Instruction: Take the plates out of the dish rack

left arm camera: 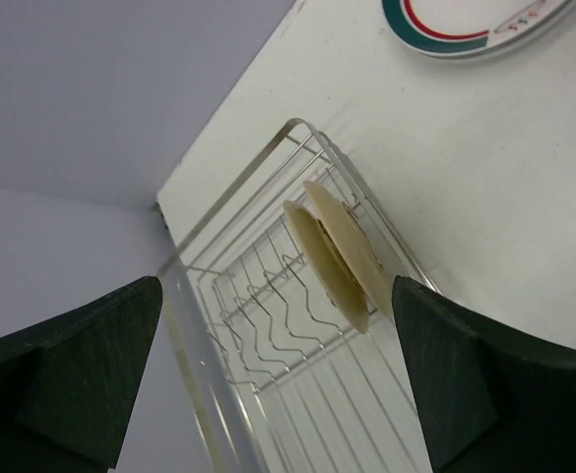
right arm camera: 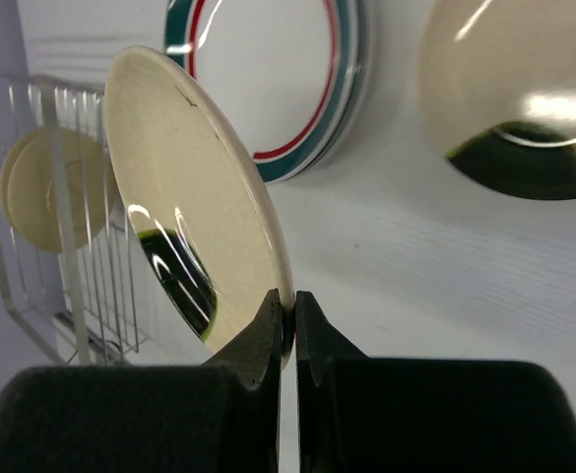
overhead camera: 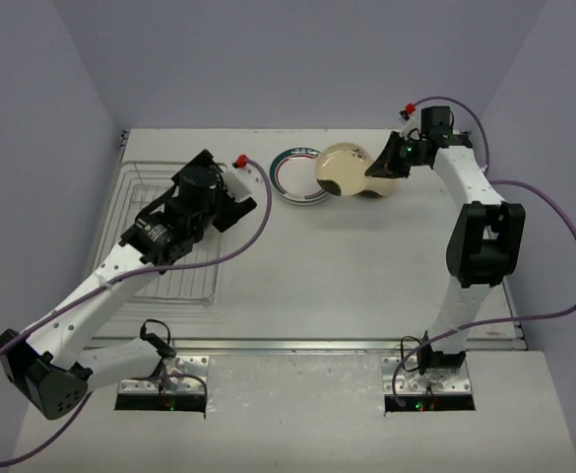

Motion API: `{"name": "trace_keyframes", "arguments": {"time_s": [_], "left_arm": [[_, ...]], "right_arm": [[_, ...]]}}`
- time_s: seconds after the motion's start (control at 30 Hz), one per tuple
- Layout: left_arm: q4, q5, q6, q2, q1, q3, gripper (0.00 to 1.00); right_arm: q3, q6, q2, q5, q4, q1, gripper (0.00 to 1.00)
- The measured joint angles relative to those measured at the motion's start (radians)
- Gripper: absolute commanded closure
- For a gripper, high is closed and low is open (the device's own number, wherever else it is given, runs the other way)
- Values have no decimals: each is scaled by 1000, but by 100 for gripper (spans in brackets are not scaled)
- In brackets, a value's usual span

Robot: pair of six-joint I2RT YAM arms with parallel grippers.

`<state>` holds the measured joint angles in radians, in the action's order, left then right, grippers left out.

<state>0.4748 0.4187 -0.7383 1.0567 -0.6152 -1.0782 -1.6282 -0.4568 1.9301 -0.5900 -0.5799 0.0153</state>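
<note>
My right gripper (right arm camera: pixel 294 315) is shut on the rim of a tan plate (right arm camera: pixel 194 197) with a dark green patch, holding it tilted above the table near the back right (overhead camera: pixel 339 168). Below it a white plate with a teal rim and red ring (overhead camera: pixel 295 177) lies flat, with another tan plate (right arm camera: pixel 514 89) to its right. The silver wire dish rack (overhead camera: pixel 135 192) stands at the left. Two tan plates (left arm camera: pixel 342 256) stand edge-on in the rack's far slots. My left gripper (left arm camera: pixel 278 394) hangs open over the rack (left arm camera: pixel 238 187), short of those plates, with nothing between its fingers.
The room's walls close in the table at the back and left, near the rack's far corner. A purple cable (overhead camera: pixel 258 222) loops from the left wrist over the rack's right side. The right arm (overhead camera: pixel 480 236) stands along the table's right side.
</note>
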Motion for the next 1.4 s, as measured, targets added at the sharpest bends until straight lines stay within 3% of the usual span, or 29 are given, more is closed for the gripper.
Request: {"name": "trace_keyframes", "arguments": {"time_s": [0.13,0.27,0.53,0.77,0.9,1.03,1.13,1.27,1.33,1.4], "left_arm": [[46,-92,254,86,120,-105,0],[98,-168,408,119,160,-109,0],[157,-229,524,141,195,-109,0],[192,-298,597,186,292,-171,0],[198,-323,620,201,319,-185,0],[207,-339,638,203,327,-185,0],[206,-355,653,204,349,-185,0],[208,-372,675,212,408,-188,1],[211,-385,685,225,440,-199,8],[211,-401,695,241,469,-209,17]], "right_arm": [[-85,-1,89,40,-18,-87,100],[-188,-5,208,61,3,-135,100],[-278,-6,356,105,-6,-181,100],[-297,5,406,117,-5,-185,100],[-297,9,420,130,-6,-185,86],[-297,9,422,144,-4,-185,39],[-297,15,422,156,-5,-185,19],[-294,14,408,182,-10,-185,9],[-286,17,385,196,-16,-185,2],[-275,21,352,211,-21,-185,1]]}}
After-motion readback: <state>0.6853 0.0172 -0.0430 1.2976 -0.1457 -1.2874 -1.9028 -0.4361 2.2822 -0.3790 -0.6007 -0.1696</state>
